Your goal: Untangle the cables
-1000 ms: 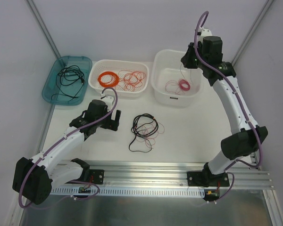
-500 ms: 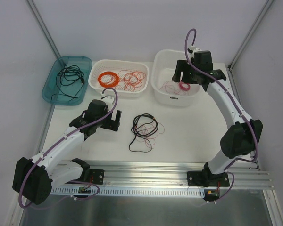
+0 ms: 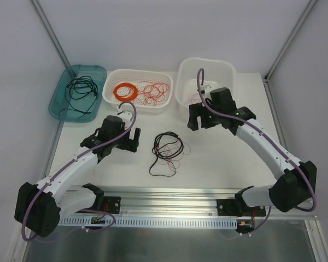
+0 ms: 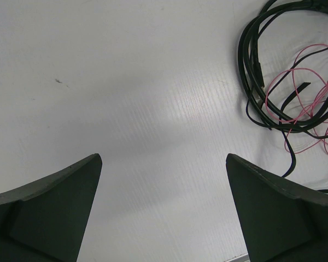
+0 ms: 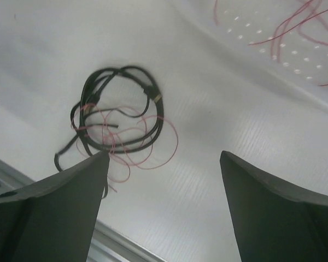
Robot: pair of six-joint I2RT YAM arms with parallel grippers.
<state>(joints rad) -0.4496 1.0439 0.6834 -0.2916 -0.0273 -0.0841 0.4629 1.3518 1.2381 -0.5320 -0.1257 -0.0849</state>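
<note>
Counting first: two arms, two end effectors, three containers, one loose tangle.

The cables lie on the worktop, mid-way between the arms and nearer to the left one. It is one bundle of black loops with thin pinkish-red wire threaded through. Long axis runs far to near, leaning left at the near end, where a black tail sticks out toward the rail.

Left end effector hangs low over bare worktop just left of the tangle, fingers spread wide, gripping nothing. Right end effector hovers in front of the tub, aimed down at the tangle, fingers likewise spread with nothing between them.

Containers, left to right along the far side:
- teal tray: one black cable, loosely looped.
- white perforated basket: one neat orange coil on its left, a loose spread of red wire on its right.
- white tub: the right arm covers its lower part (cannot tell what is inside).
</note>
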